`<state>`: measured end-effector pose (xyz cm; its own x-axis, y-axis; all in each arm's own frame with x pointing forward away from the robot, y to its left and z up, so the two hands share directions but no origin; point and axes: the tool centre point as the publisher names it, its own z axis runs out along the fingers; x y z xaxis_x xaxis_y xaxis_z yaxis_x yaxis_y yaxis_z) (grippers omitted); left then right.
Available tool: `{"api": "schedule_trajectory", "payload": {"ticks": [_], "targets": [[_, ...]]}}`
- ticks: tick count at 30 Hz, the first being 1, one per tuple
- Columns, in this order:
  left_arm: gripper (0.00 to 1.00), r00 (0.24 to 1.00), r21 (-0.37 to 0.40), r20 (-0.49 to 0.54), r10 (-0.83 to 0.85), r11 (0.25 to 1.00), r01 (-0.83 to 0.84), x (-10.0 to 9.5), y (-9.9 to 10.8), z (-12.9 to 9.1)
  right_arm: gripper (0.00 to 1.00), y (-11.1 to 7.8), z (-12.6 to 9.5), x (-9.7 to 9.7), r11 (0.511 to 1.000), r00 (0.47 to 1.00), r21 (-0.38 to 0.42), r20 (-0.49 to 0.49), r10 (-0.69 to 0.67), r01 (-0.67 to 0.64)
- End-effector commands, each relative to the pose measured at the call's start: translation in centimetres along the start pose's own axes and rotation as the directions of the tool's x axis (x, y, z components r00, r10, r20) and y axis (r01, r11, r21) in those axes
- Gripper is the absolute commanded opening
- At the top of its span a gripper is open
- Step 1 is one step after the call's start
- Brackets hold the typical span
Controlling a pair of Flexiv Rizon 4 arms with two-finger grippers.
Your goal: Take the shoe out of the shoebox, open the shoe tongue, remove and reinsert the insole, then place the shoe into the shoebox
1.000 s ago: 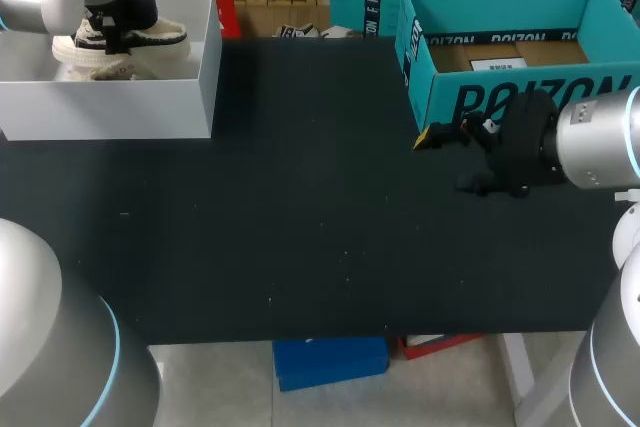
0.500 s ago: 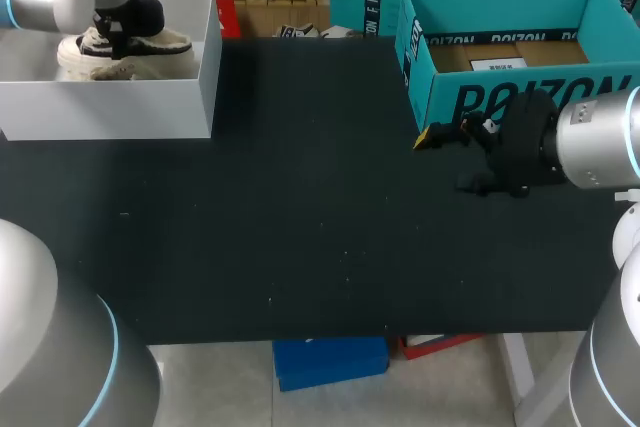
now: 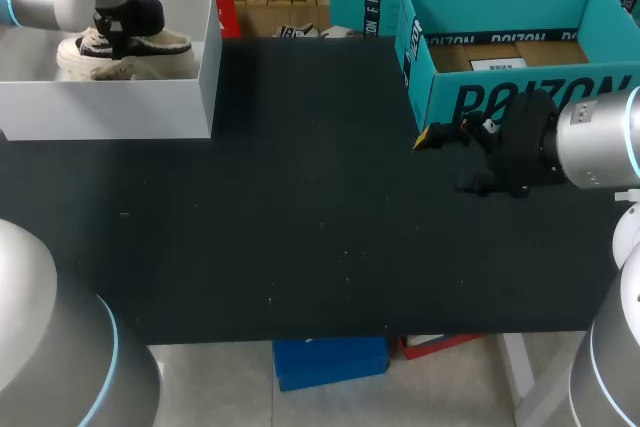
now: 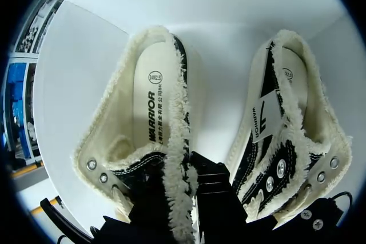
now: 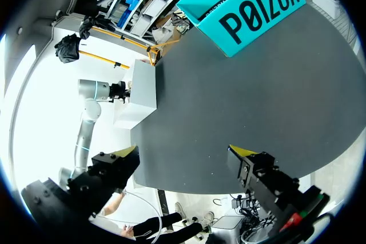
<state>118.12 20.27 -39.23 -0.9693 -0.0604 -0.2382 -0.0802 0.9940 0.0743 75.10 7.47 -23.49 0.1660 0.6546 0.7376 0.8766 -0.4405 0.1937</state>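
Observation:
A white shoebox [image 3: 110, 102] stands at the table's far left corner and holds two cream-and-black fleece-lined shoes. My left gripper [image 3: 112, 35] is down inside the box. In the left wrist view my left gripper [image 4: 182, 195] is shut on the fleecy collar edge of one shoe [image 4: 151, 112], whose insole shows inside. The second shoe [image 4: 286, 124] lies beside it. In the head view the held shoe [image 3: 155, 44] stands on its sole, partly hidden by the arm. My right gripper [image 3: 445, 159] hangs open and empty over the table's right part; its fingers [image 5: 126, 154] stand wide apart.
A large teal cardboard box [image 3: 500, 97] stands open at the far right, right behind my right gripper, with brown card inside. The dark table [image 3: 300, 207] stretches between the two boxes. The white shoebox [image 5: 140, 95] and my left arm [image 5: 91, 92] show far ahead in the right wrist view.
My left arm and the shoe in its grip shifted slightly to the right inside the white box, then held still. My right arm has not moved.

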Motion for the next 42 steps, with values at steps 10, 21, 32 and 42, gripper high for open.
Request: {"api": "schedule_trajectory", "payload": {"ticks": [10, 21, 32, 42], "targets": [[1.00, 1.000, 0.004, -0.013, -0.024, 1.000, 0.024, -0.5, 0.2, -0.8, 1.00, 0.0, 0.2, 0.2, 1.000, 1.000, -0.002, 0.004, 0.001, -0.001], [1.00, 0.989, -0.019, -0.141, -0.039, 0.999, 0.036, -1.2, -0.7, -5.0, 1.00, 0.0, 0.2, 0.2, 1.000, 1.000, -0.002, 0.004, 0.001, -0.001], [1.00, 0.974, -0.035, -0.171, -0.148, 0.989, 0.144, -1.3, -1.8, -14.3, 1.00, 0.0, 0.2, 0.2, 1.000, 1.000, -0.002, 0.004, 0.001, -0.001], [1.00, 0.927, -0.009, -0.105, -0.360, 0.932, 0.361, 3.5, -3.5, -22.4, 1.00, 0.0, 0.2, 0.2, 1.000, 1.000, -0.002, 0.004, 0.001, -0.001]]}}
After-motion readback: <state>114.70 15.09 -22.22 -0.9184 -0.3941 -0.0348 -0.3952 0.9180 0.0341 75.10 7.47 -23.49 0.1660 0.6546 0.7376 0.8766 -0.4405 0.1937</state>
